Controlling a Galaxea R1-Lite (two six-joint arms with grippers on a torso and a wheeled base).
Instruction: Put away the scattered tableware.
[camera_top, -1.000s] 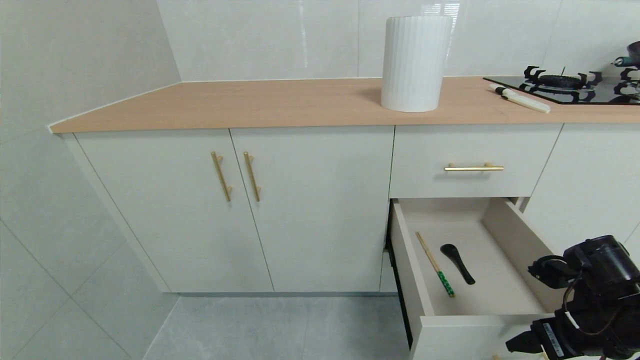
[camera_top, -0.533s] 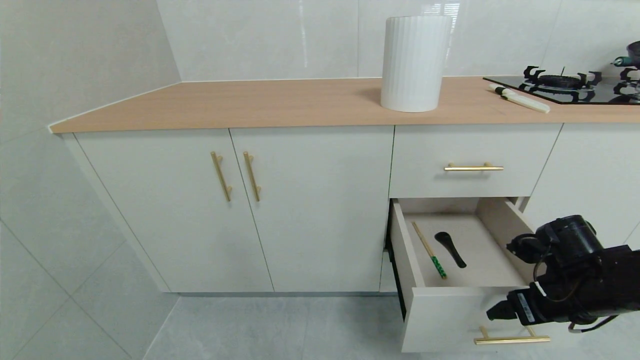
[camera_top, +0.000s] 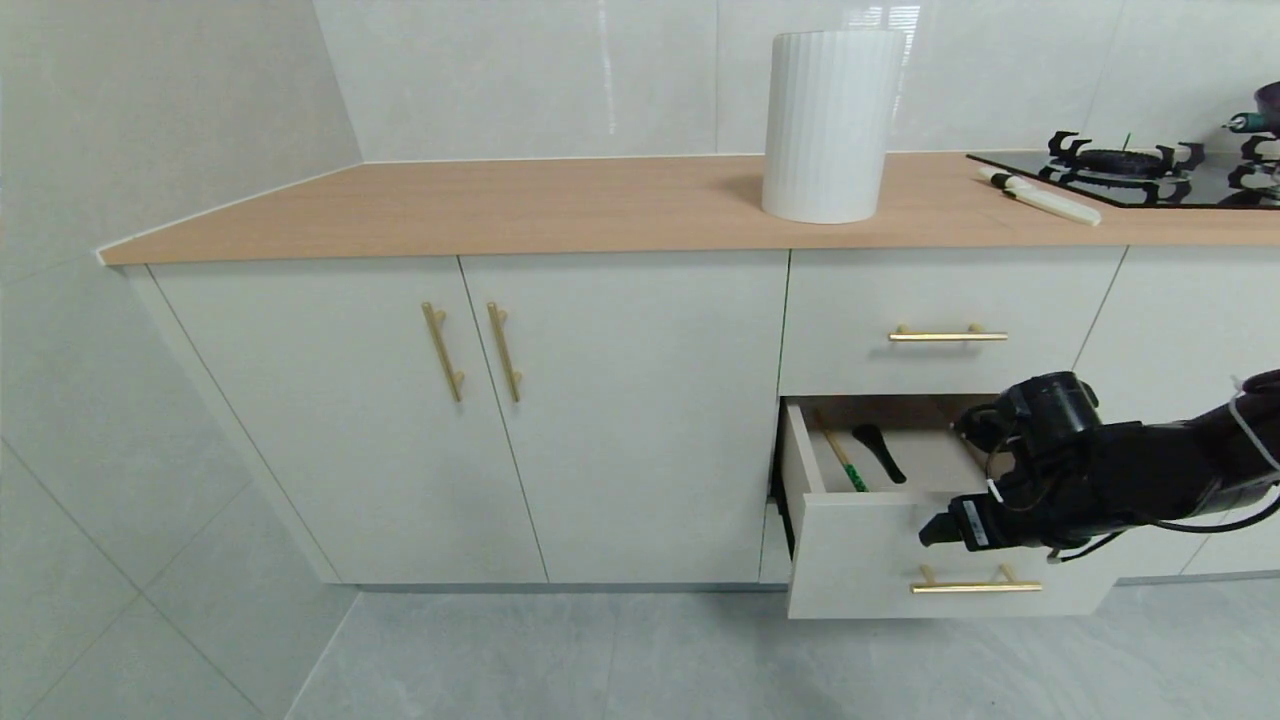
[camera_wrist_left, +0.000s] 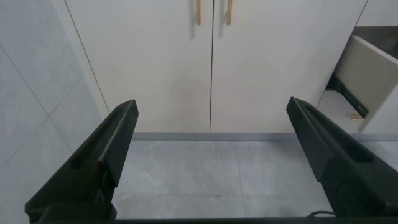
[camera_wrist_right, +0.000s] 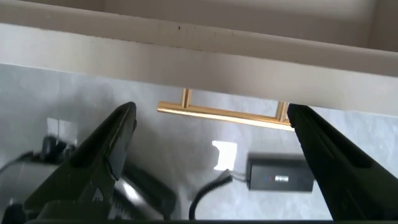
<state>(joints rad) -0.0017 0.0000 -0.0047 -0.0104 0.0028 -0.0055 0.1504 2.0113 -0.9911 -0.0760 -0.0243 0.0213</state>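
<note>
At the lower drawer (camera_top: 860, 560), which stands half out, my right gripper (camera_top: 938, 528) sits at the front panel just above the handle (camera_top: 976, 586). Its fingers are spread and hold nothing, a posture that suits pushing rather than pulling. Inside, the chopsticks (camera_top: 838, 458) and spoon (camera_top: 880, 455) lie side by side near the left wall, so I judge this stowing step nearly done. A knife (camera_top: 1040, 198) lies on the counter (camera_top: 500, 205). My left gripper (camera_wrist_left: 212, 109) hangs spread and empty before the doors (camera_wrist_left: 155, 62), well apart from the drawer.
</note>
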